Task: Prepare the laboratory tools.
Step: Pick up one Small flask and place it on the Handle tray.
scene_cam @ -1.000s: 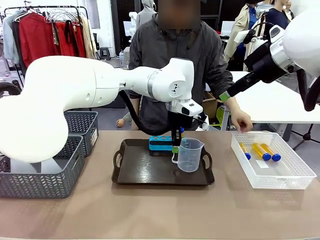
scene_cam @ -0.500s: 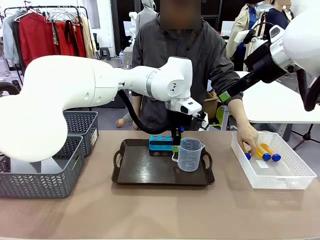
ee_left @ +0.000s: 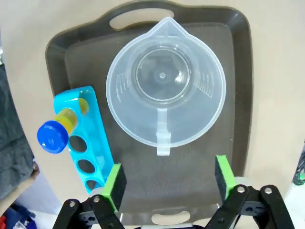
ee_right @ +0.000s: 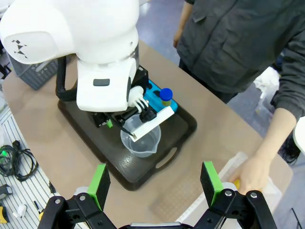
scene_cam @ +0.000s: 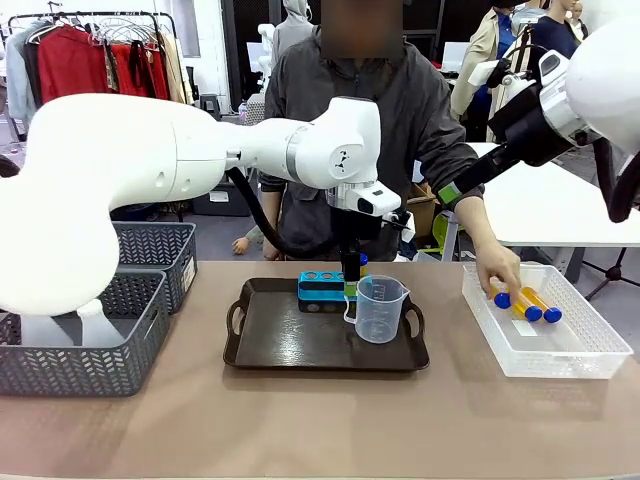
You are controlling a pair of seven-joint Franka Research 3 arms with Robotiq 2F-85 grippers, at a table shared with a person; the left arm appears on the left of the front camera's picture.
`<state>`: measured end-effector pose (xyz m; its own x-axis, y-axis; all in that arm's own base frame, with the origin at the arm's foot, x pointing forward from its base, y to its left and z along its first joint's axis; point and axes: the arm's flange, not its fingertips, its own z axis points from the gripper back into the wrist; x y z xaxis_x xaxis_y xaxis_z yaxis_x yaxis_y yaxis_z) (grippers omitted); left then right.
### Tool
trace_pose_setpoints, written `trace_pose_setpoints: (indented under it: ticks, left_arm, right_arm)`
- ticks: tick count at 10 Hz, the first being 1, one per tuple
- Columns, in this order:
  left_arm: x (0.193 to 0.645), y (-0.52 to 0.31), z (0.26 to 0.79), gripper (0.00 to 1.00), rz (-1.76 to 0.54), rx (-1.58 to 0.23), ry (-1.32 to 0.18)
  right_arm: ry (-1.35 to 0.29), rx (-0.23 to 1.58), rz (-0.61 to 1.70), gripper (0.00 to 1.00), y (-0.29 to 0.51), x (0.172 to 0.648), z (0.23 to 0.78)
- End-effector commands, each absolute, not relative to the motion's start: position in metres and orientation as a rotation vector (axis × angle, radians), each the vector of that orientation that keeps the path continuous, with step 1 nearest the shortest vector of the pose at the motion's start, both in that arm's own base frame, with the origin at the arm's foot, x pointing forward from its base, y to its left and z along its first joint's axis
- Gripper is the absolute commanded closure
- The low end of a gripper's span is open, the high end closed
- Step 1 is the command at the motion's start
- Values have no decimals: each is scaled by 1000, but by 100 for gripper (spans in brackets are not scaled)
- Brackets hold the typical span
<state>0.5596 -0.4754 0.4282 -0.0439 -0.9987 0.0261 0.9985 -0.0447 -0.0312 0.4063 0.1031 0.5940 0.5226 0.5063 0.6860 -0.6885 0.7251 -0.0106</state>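
Note:
The clear measuring beaker stands on the dark brown tray, with its handle pointing towards my left gripper. That gripper is open, its green pads either side of the handle and clear of it. Beside the beaker sits the blue rack with one yellow, blue-capped tube in an end hole. Three more yellow tubes lie in the white basket, and the person's hand rests on one. My right gripper hangs open high above the table.
Two grey mesh baskets stand at the table's left; a whitish conical shape sits in the nearer one. The person stands at the far edge, behind the tray. Bare tabletop stretches in front of the tray.
My left gripper has opened, let go of the beaker's handle and lifted slightly. The person's hand has come down into the white basket onto a tube.

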Motion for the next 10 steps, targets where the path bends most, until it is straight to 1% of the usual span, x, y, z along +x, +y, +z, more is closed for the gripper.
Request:
trace_pose_setpoints:
  ticks: [1,2,3,4,6,7,8,10]
  left_arm:
    - [543,-460,434,0,-1618,-76,-9]
    - [541,-458,440,0,-1606,-79,-19]
    - [540,-456,444,0,-1575,-85,2]
    - [554,-470,438,0,-1609,-54,-1]
    - [551,-467,443,0,-1601,-62,0]
    - [545,-442,452,0,-1555,-33,5]
    - [531,-419,473,0,-1522,-69,-7]
    - [513,-386,509,0,-1454,-88,-78]
  right_arm:
    - [-724,291,720,0,104,407,596]
    - [-724,291,720,0,104,407,596]
    - [-724,291,720,0,104,407,596]
    - [-724,291,720,0,104,407,596]
    - [-724,291,720,0,104,407,596]
    - [-724,291,720,0,104,407,596]
    - [-724,291,720,0,104,407,596]
    - [-724,291,720,0,104,407,596]
